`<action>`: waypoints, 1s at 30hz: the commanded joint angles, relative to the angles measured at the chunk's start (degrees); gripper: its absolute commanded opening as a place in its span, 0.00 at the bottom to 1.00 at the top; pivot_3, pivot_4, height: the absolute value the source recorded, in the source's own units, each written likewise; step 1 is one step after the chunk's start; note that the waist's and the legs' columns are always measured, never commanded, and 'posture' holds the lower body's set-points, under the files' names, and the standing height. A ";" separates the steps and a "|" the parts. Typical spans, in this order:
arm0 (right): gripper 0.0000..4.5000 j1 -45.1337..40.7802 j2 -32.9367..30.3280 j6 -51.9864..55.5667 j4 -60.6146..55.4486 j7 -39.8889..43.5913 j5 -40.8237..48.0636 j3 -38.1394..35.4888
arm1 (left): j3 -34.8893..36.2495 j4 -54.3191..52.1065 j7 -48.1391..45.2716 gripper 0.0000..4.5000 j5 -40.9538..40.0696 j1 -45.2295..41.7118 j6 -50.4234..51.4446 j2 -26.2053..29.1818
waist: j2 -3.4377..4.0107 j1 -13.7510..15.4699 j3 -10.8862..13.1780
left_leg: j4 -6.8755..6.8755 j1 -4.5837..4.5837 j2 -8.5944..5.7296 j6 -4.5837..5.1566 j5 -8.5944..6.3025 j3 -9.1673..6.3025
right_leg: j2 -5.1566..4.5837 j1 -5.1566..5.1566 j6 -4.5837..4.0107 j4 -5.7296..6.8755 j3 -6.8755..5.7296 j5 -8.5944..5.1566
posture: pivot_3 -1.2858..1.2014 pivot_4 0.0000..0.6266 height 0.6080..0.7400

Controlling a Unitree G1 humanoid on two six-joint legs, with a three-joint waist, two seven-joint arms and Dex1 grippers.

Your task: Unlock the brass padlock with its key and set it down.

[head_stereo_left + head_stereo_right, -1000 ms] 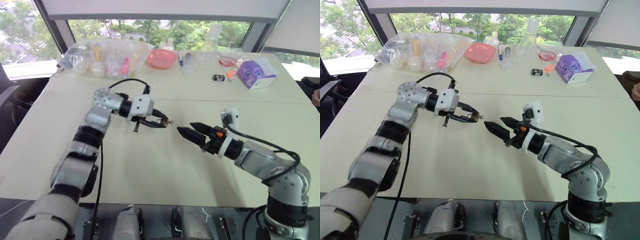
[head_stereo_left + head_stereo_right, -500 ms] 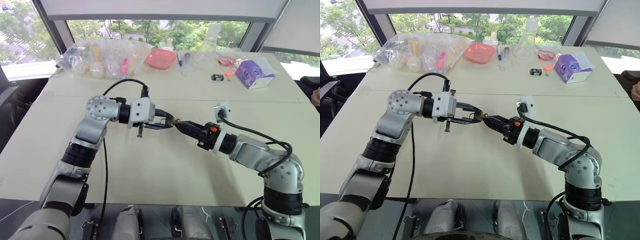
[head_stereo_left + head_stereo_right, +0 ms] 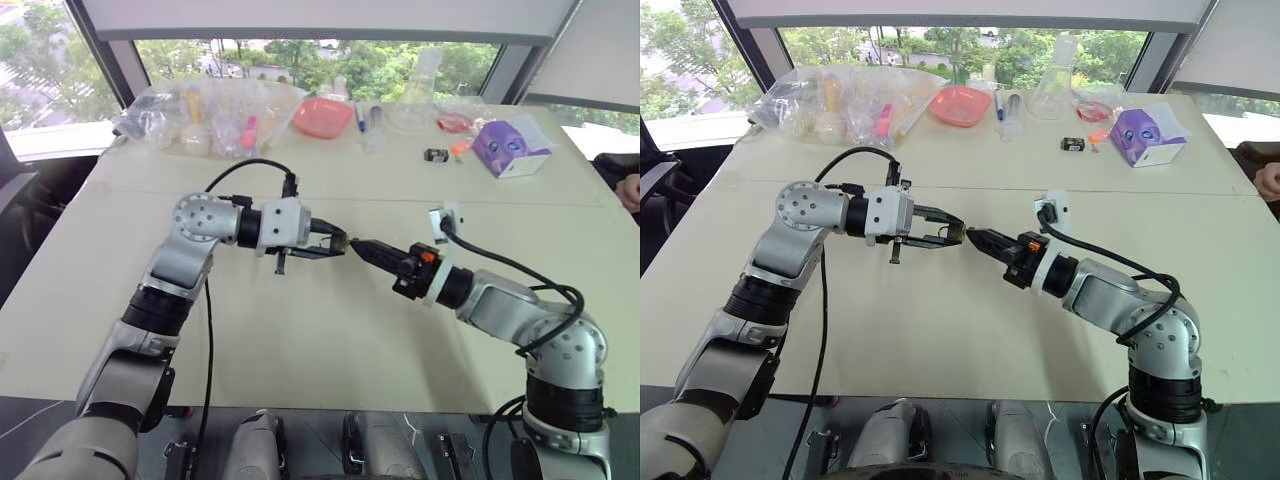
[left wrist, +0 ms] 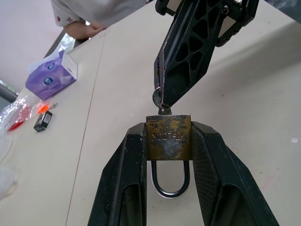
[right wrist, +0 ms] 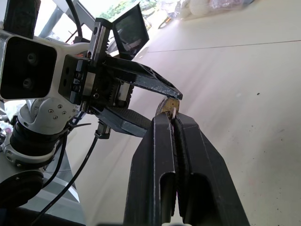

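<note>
- My left gripper [image 4: 168, 141] is clamped on the brass padlock [image 4: 168, 137], one finger on each side of the body, held above the table [image 3: 330, 340] with the shackle pointing back toward my wrist and the keyhole face turned outward.
- My right gripper [image 5: 172, 118] is closed tight on the head of the key [image 4: 159, 100]; the blade stands at the padlock's keyhole face, apparently entered, though how deep I cannot tell.
- The shackle looks seated in the body, so I judge the lock not yet opened: the step in hand is the key in the lock, ready for the turn.
- The next move calls for rolling my right wrist about the key's line while my left holds the body steady. The key is thin, so any sideways push could bend it or slip it from my fingertips.
- The table is pale and bare beneath both grippers, good for setting the lock down.
- Along the far edge, well apart, lie plastic bags [image 3: 205, 115], a pink dish [image 3: 323, 116], a flask [image 3: 415, 95] and a purple box [image 3: 510, 147], under wide windows.
</note>
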 commanded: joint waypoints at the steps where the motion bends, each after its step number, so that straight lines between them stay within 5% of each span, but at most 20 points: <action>1: 0.01 -0.23 0.64 -1.71 -0.66 -1.97 3.18 -0.51 | 0.09 -0.78 1.69 0.16 0.56 -1.57 -5.02 -0.50 | 0.00 0.00 0.00 | 0.00 0.00 0.00 0.00 0.00 0.00 | 0.00 0.00 0.00 0.00 0.00 0.00 | 0.52 0.24 1.00; 18: 0.01 0.31 4.41 -11.95 5.67 -21.24 26.21 -0.28 | 1.25 10.78 25.63 0.16 19.62 -3.30 -46.02 -0.38 | 0.00 0.04 0.00 | -0.01 0.00 0.00 0.00 0.00 0.04 | -0.02 0.00 0.01 -0.01 0.00 0.00 | 0.52 0.24 1.00; 30: 0.01 -0.34 4.65 -18.61 8.83 -30.82 36.52 2.69 | 1.86 14.44 45.12 0.16 34.58 -4.91 -57.44 1.27 | 0.00 0.01 0.00 | -0.02 0.00 0.03 0.01 -0.01 0.07 | -0.03 0.00 0.02 -0.01 -0.01 0.01 | 0.52 0.24 1.00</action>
